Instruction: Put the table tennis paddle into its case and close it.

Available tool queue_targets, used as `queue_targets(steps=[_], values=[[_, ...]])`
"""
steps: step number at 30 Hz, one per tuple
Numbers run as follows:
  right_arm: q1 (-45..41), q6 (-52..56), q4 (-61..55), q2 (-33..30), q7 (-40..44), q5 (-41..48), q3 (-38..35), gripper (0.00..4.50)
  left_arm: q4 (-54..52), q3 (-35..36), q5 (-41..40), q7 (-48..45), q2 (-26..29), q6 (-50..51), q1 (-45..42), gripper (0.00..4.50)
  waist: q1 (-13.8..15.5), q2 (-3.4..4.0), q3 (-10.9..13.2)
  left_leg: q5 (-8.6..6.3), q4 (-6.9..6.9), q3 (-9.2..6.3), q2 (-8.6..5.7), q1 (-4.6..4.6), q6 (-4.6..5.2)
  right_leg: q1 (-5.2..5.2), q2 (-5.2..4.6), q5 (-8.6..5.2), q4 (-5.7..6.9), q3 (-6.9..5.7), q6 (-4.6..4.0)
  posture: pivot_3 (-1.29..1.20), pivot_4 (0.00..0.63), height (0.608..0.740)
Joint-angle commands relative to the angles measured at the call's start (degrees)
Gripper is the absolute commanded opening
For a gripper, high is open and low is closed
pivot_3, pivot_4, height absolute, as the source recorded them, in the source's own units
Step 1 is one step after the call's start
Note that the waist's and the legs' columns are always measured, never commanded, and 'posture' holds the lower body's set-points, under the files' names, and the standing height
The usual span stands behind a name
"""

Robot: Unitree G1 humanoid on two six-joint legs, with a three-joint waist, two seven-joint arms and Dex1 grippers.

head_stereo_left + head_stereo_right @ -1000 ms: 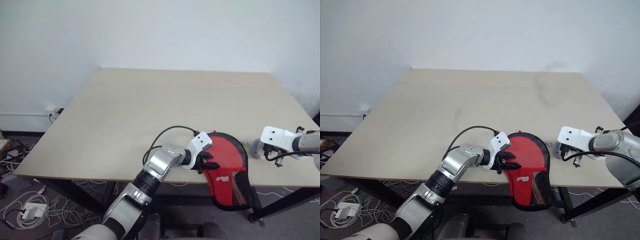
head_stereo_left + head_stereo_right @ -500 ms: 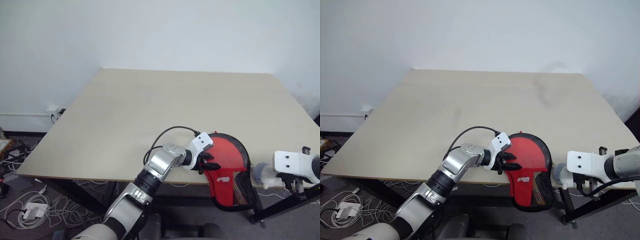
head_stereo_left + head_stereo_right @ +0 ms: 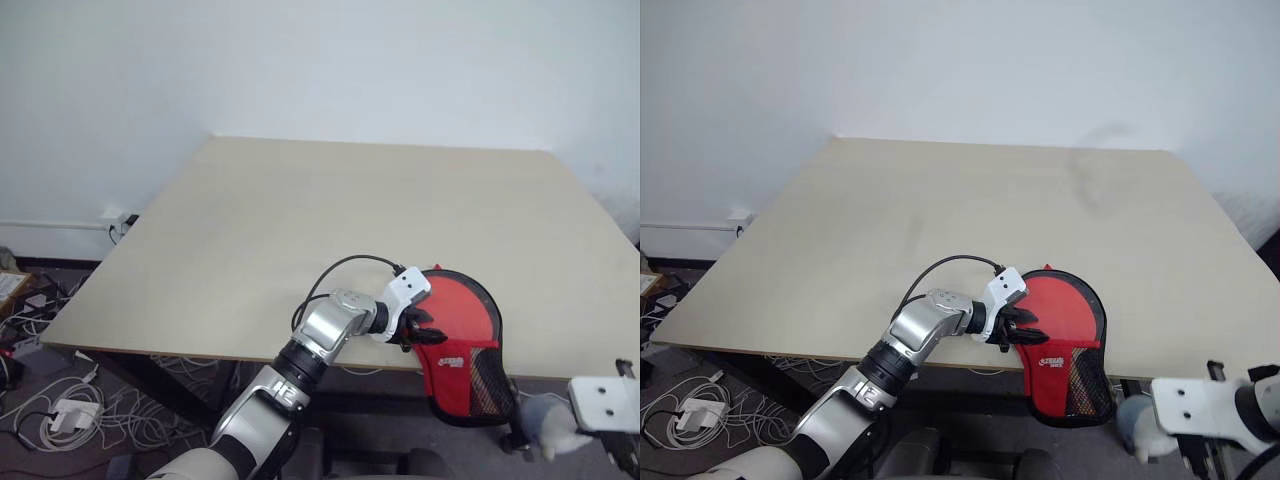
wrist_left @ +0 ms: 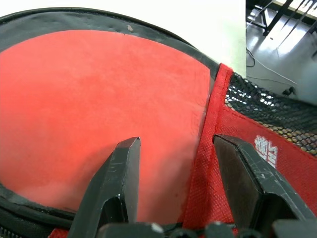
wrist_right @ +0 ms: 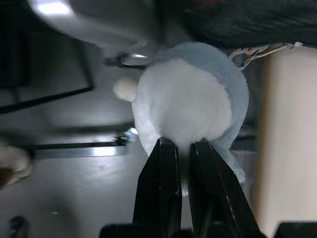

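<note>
The case [image 3: 458, 308] lies at the table's near edge, red with black trim. Its mesh pocket half [image 3: 485, 385] with a white logo hangs over the edge. The paddle is hidden. My left gripper [image 3: 418, 325] reaches onto the case from its left side. Its fingers [image 4: 121, 178] stand apart on top of the fabric, one on each side of the pocket seam, with nothing clamped between them. My right gripper [image 5: 181, 146] is off the table, low at the near right. It is shut on a fluffy white and pale-blue toy [image 3: 545, 437].
The beige table [image 3: 300, 210] stretches back to a white wall. Cables and white power adapters [image 3: 62, 415] lie on the floor at the left. Dark table legs and floor show under the right gripper.
My right gripper has pulled back with the fluffy toy, from the table top beside the case to below the near edge. The left gripper and the case have kept still.
</note>
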Motion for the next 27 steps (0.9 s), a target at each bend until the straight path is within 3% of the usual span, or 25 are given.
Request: queue_targets(steps=[1,5,13,18,25,26,27], values=[[3.7,-4.4,-0.9,1.2,2.4,-2.1,-1.6,0.01,2.3,-2.4,0.3,-0.4,0.3,3.0,1.3,2.43,0.0,-0.02,0.0,-0.01,0.0,0.01,-0.02,0.01,0.01,0.02,-0.03,0.0,0.0,0.0,0.0,0.0,0.0,0.715],[6.0,-9.5,2.3,1.7,3.7,-3.7,-3.6,0.01,1.9,-2.5,0.2,-0.5,0.4,3.3,1.7,2.43,0.0,-0.03,0.0,-0.04,0.06,0.01,-0.03,0.01,0.06,0.07,-0.06,0.0,0.0,-0.02,0.0,0.0,0.0,0.715],[12.5,-14.8,-1.9,3.8,9.6,4.8,-10.0,0.01,1.6,-2.3,0.0,-0.5,0.2,3.8,2.0,2.43,0.1,-0.04,0.0,-0.09,0.02,-0.04,-0.06,-0.01,0.08,0.1,-0.09,-0.06,-0.07,-0.07,0.07,0.0,0.0,0.715],[13.2,-12.7,-8.0,5.0,9.3,6.8,-6.6,0.01,1.7,-2.2,-0.1,-0.4,0.0,3.8,2.0,2.43,0.1,-0.06,0.0,-0.1,0.05,-0.08,-0.08,0.0,0.08,0.12,-0.11,-0.06,-0.07,-0.08,0.07,0.0,0.0,0.715],[3.0,-5.2,-5.1,3.2,2.3,2.0,-0.1,0.01,2.1,-2.0,0.1,-0.4,0.2,3.4,1.7,2.43,0.1,-0.12,-0.1,-0.12,0.04,-0.07,-0.12,-0.02,0.1,0.14,-0.19,-0.05,-0.12,-0.11,0.06,0.0,0.0,0.715],[1.5,-4.7,-4.3,3.1,1.6,1.6,-0.2,0.61,2.1,-2.0,0.2,-0.5,0.4,3.2,1.6,2.43,0.1,-0.12,-0.1,-0.12,0.02,-0.07,-0.16,-0.01,0.1,0.14,-0.24,-0.05,-0.12,-0.13,0.07,0.0,0.0,0.715],[0.2,-4.3,-3.6,3.0,1.1,1.2,-0.3,0.88,2.2,-1.9,0.2,-0.5,0.5,3.0,1.5,2.43,0.0,-0.12,-0.1,-0.12,-0.01,-0.08,-0.2,-0.01,0.1,0.13,-0.29,-0.05,-0.12,-0.14,0.07,0.0,0.0,0.715]])
